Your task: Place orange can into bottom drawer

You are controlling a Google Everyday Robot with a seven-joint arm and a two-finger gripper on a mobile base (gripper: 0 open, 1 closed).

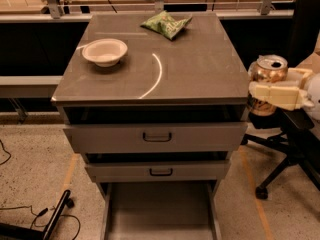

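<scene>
The orange can [267, 74] is upright in my gripper [272, 93], held in the air just off the right edge of the grey cabinet top [195, 69]. Its silver pull-tab top faces up. My cream-coloured fingers [276, 95] are shut across the can's middle and hide part of its body. The bottom drawer [160, 215] is pulled out at the foot of the cabinet, a shallow grey tray with a bare floor. It lies well below and to the left of the can.
A white bowl [104, 51] and a green snack bag [166, 24] sit on the cabinet top. Two upper drawers [156, 137] stand slightly open. A black office chair [295, 149] is at the right, under my arm. Cables and a black leg [52, 220] lie on the floor at left.
</scene>
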